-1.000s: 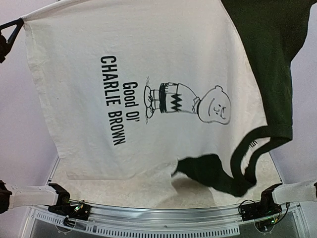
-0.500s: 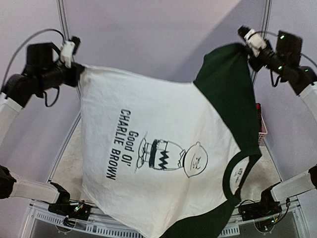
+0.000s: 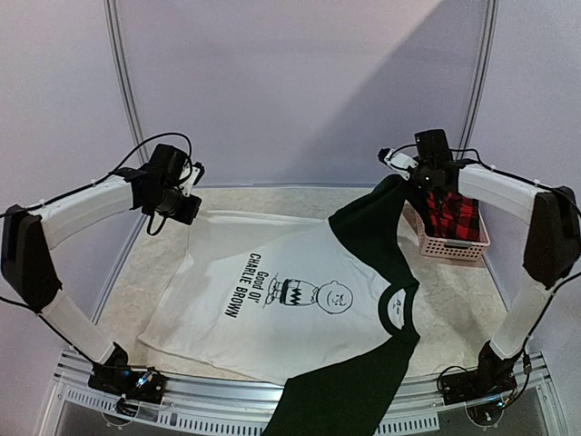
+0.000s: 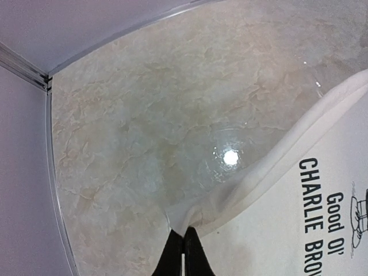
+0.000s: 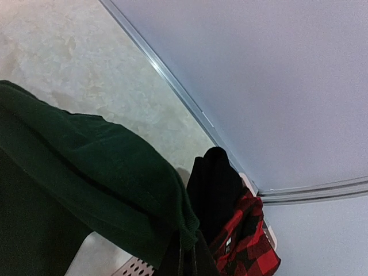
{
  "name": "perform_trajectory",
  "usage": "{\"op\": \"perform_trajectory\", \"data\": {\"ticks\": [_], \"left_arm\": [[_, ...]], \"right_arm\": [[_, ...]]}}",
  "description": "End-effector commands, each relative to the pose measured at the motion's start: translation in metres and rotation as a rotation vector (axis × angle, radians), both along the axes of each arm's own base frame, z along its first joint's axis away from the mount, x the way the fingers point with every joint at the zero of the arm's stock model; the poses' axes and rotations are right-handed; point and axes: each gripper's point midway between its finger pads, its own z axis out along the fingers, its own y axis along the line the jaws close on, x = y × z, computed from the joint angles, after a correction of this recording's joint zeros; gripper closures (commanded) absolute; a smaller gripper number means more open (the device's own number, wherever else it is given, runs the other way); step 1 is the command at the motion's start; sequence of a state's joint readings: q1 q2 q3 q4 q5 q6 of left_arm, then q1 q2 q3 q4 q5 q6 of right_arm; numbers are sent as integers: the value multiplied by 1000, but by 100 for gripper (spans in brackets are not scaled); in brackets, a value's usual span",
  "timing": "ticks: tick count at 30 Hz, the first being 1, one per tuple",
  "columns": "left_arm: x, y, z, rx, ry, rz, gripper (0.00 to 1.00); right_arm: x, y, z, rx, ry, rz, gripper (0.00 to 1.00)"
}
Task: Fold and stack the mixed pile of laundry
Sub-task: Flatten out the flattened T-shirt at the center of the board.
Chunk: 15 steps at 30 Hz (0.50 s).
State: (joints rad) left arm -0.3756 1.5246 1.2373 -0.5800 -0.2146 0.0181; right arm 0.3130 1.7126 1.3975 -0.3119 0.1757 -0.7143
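a white-and-green t-shirt (image 3: 290,300) spreads over the desk (image 3: 454,300). left fingers (image 4: 172,256) pinch its white edge, right fingers (image 5: 204,261) its green sleeve.

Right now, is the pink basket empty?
No, the top view shows a red-and-black checked garment lying inside the pink basket.
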Motion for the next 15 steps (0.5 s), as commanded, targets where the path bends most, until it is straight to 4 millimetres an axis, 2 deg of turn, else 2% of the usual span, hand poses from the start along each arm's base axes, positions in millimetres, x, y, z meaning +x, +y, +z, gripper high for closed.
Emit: {"op": "perform_trajectory", "data": {"ticks": [1,3,6,8,9,10,13,15], "left_arm": [[34,7,-1,-22,-23,79,100],[43,10,-12,-23,-6,106,100],[57,18,-21,-42,-6,147,100],[67,22,-25,-51,-5,163,100],[72,23,-28,-54,1,166,100],[78,25,-31,-53,8,172,100],[92,30,-39,-64,28,188,100],[102,31,-46,-72,36,196,100]], "right_arm": [[54,0,4,-3,-77,-100,100],[77,3,-20,-29,-55,-121,100],[107,7,-19,-40,-98,-152,100],[126,10,-35,-59,-101,-163,100],[135,10,-29,-62,-123,-170,100],[145,11,-40,-77,-122,-174,100],[171,15,-28,-93,-199,-186,100],[188,18,-36,-109,-235,-184,100]]}}
